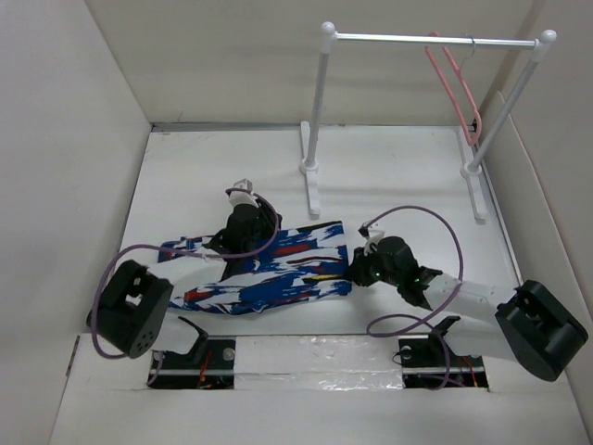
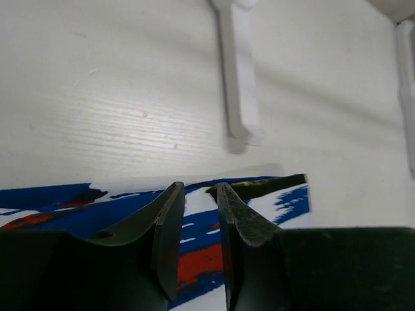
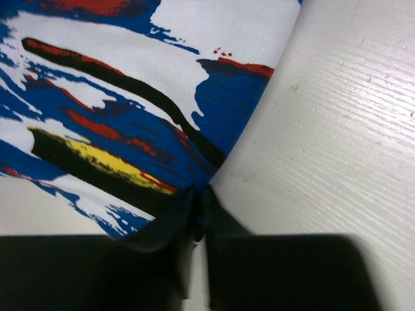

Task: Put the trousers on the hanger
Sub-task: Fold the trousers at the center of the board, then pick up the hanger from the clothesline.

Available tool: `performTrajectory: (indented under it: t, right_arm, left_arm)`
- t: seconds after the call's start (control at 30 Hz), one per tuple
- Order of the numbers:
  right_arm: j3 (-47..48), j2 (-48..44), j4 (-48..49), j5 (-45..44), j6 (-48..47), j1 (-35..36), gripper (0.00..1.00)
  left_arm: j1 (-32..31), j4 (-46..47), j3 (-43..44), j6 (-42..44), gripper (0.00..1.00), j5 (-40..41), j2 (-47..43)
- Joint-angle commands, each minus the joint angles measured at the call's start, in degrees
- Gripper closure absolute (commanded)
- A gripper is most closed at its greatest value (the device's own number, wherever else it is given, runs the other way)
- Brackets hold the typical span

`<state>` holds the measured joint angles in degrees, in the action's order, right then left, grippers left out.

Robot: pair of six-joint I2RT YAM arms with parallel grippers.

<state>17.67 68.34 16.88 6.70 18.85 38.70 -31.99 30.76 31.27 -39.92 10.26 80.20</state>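
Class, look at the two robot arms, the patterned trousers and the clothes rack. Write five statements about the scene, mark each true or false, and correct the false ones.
1. The thin pink triangular hanger hangs on the silver rail of the white-posted rack. True.
2. The royal blue trousers with white, red, black and yellow splashes are draped over the hanger. False: they lie flat on the white table.
3. The right gripper has its fingers closed at the trousers' edge. True.
4. The left gripper is raised up at the rail. False: it is low over the trousers.
5. In the top view, the hanger sits at the rail's left end. False: it is near the right end.
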Motion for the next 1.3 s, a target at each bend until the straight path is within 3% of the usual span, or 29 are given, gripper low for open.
performTrajectory:
  t: [0.0, 0.03, 0.07, 0.13, 0.2, 0.23, 0.3, 0.37, 0.5, 0.67, 0.73, 0.77, 0.8, 0.9, 1.1, 1.27]
  right_arm:
    - [2.81, -1.54, -5.35, 1.04, -3.64, 0.06, 0.7]
    - [4.72, -3.8, -7.28, 0.77, -4.52, -0.55, 0.6]
    - [5.96, -5.48, -11.57, -0.53, -6.27, -0.55, 0.43]
    - [11.38, -11.25, -19.64, -3.51, -7.6, -0.55, 0.34]
    - [16.14, -14.97, -24.51, -6.25, -8.03, -0.55, 0.34]
    - [18.78, -16.73, -26.36, -6.43, -9.61, -1.34, 0.38]
    - [26.77, -21.12, -29.53, -8.81, -14.09, -2.57, 0.78]
    - [34.4, -23.76, -30.94, -11.6, -17.51, -5.63, 1.0]
    - [46.62, -22.3, -30.86, -15.21, -23.41, -14.86, 1.0]
    - [65.53, -11.23, -33.83, -8.73, -28.42, -31.12, 1.0]
    - [76.56, -3.59, -37.26, -7.32, -29.31, -38.06, 0.93]
    - [79.51, -1.12, -38.93, -7.14, -29.57, -40.0, 0.71]
    - [81.88, 1.25, -39.81, -3.75, -29.57, -41.93, 0.59]
    - [89.54, 11.53, -43.16, 3.28, -28.0, -49.22, 0.38]
    - [90.08, 16.82, -42.72, 15.61, -28.33, -52.23, 0.31]
    - [89.47, 18.24, -44.92, 14.49, -30.28, -51.62, 0.34]
  left_arm:
    - [-1.49, 0.44, 0.2, 4.23, 0.76, -1.99, -9.08]
    - [-2.37, 0.09, 0.02, 4.85, 0.79, -1.91, -10.84]
    - [-4.81, -1.13, 0.02, 5.38, 0.86, -0.52, -12.25]
    - [-9.2, -3.85, 1.07, 6.96, 1.0, 2.98, -16.03]
    - [-12.45, -5.53, 2.39, 8.71, 1.0, 6.33, -18.49]
    - [-14.14, -6.15, 3.09, 9.16, 1.0, 8.09, -19.11]
    - [-18.17, -7.56, 5.29, 9.86, 1.0, 13.45, -19.3]
    - [-19.69, -8.0, 7.57, 10.92, 1.0, 14.7, -17.99]
    - [-20.21, -7.21, 9.51, 8.72, 1.0, 11.81, -12.89]
    - [-23.99, 1.4, 4.87, 13.55, 1.0, 7.5, -13.58]
    - [-24.53, 1.93, 3.81, 14.69, 1.0, 7.58, -15.07]
    - [-25.31, 2.28, 2.93, 14.87, 1.0, 8.01, -15.69]
    - [-25.32, 2.2, 2.66, 14.87, 1.0, 8.19, -17.08]
    - [-26.63, 3.5, 1.43, 15.13, 1.0, 8.19, -20.33]
    - [-26.64, 4.22, -0.06, 14.79, 0.94, 7.41, -22.63]
    - [-26.64, 4.57, -0.33, 13.82, 0.94, 6.79, -22.55]
